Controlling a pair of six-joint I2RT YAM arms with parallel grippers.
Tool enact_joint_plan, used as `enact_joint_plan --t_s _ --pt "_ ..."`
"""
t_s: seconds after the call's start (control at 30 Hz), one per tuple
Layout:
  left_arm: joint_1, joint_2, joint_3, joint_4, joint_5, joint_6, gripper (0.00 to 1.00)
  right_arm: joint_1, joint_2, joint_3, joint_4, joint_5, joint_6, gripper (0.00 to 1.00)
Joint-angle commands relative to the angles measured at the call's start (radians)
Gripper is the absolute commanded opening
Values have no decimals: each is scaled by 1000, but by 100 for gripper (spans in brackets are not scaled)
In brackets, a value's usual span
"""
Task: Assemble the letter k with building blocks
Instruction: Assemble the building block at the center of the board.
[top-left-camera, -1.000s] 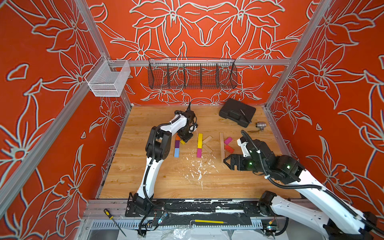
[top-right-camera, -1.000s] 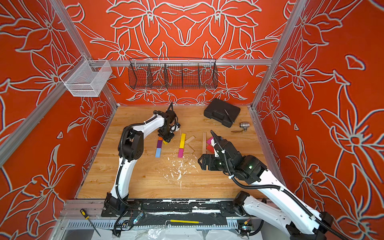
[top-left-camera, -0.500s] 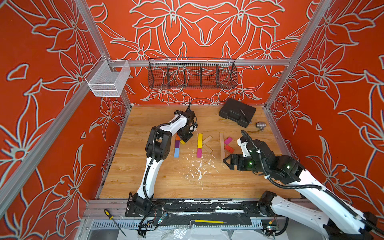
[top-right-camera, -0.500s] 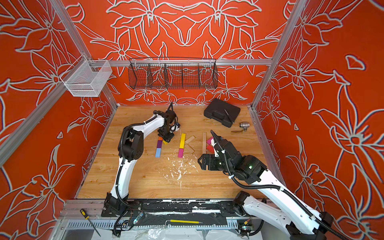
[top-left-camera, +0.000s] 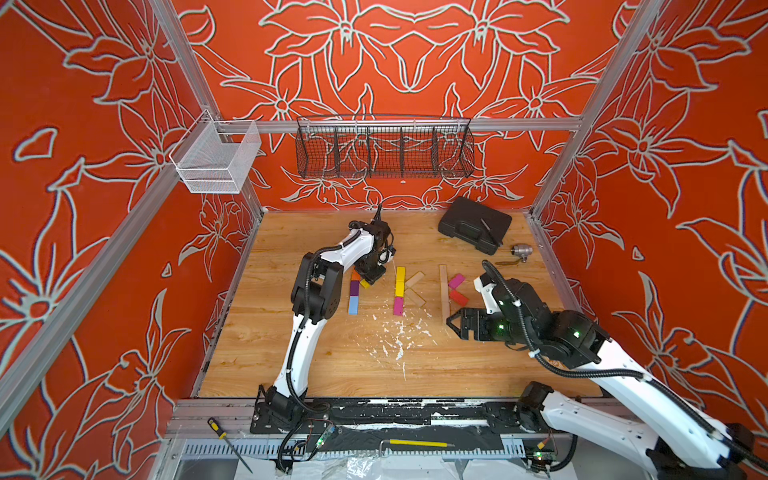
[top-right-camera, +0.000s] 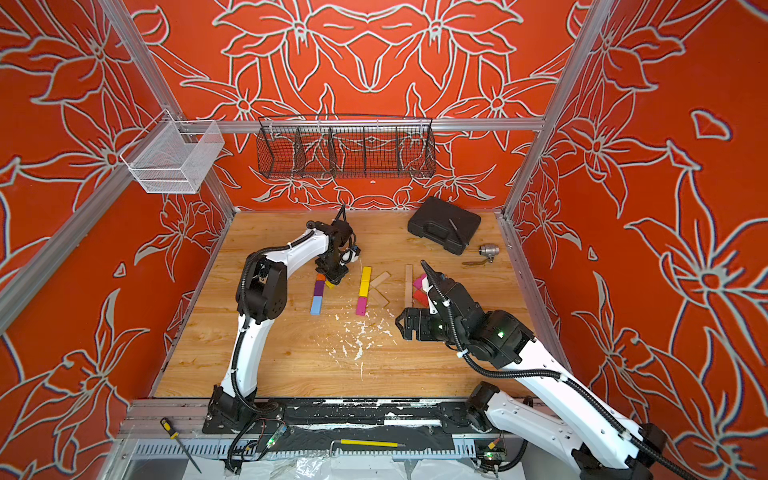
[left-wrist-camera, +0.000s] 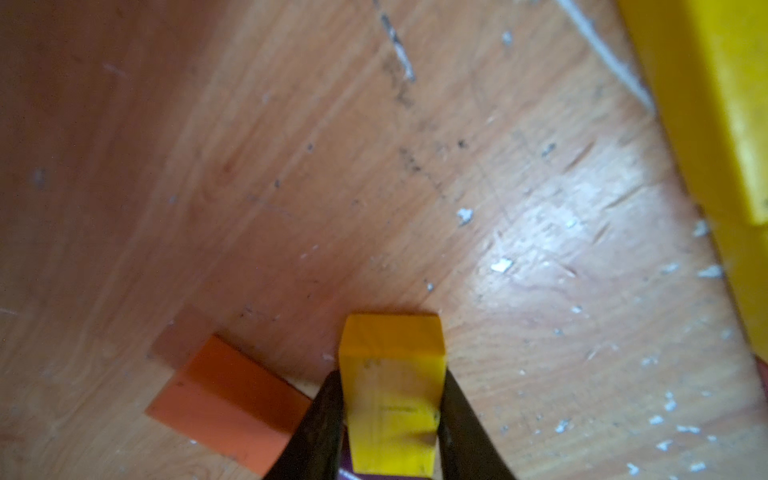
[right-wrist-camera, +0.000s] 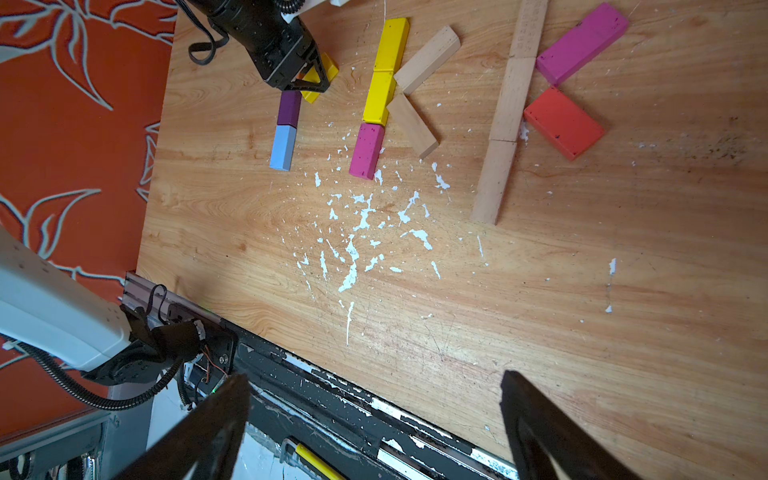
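My left gripper (top-left-camera: 371, 277) is shut on a small yellow block (left-wrist-camera: 392, 395), held low over the table next to a column of orange (left-wrist-camera: 224, 399), purple (top-left-camera: 354, 287) and light blue (top-left-camera: 353, 304) blocks. A finished K of yellow (top-left-camera: 400, 281), magenta (top-left-camera: 398, 305) and plain wood blocks (top-left-camera: 414, 279) lies in the middle. Right of it lies another K, with a wood stem (top-left-camera: 444, 291), a magenta block (top-left-camera: 456, 281) and a red block (top-left-camera: 458, 296). My right gripper (right-wrist-camera: 374, 376) hangs open and empty above the front right of the table.
A black case (top-left-camera: 474, 224) and a silver fitting (top-left-camera: 521, 250) lie at the back right. White flecks (top-left-camera: 395, 336) dot the table in front of the blocks. A black wire basket (top-left-camera: 384, 147) and a white mesh basket (top-left-camera: 216, 160) hang on the walls.
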Motion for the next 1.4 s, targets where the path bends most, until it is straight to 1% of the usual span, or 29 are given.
enact_joint_plan --t_s 0.0,0.57,0.73,0.97,1.13,1.23,1.3,1.37 --pt "5 -21 -4 -26 -10 1 36 -2 -4 -13 0 3 20 96" --pt "6 -20 -7 -27 -12 1 37 -2 -2 -17 3 4 23 96" --pt "5 -22 -3 -25 -2 -6 42 -3 2 -16 4 2 21 96" --pt "5 -28 9 -26 21 -13 46 -2 2 -17 3 2 21 96" --pt "6 -47 20 -30 44 -21 54 -2 2 -18 3 0 21 96" --pt "5 -69 39 -41 68 -36 61 -3 1 -17 3 2 22 96" --pt "4 -96 50 -41 99 -52 63 -2 1 -16 6 7 21 96" --pt "2 -132 58 -36 130 -79 63 -3 -1 -11 -7 38 28 96"
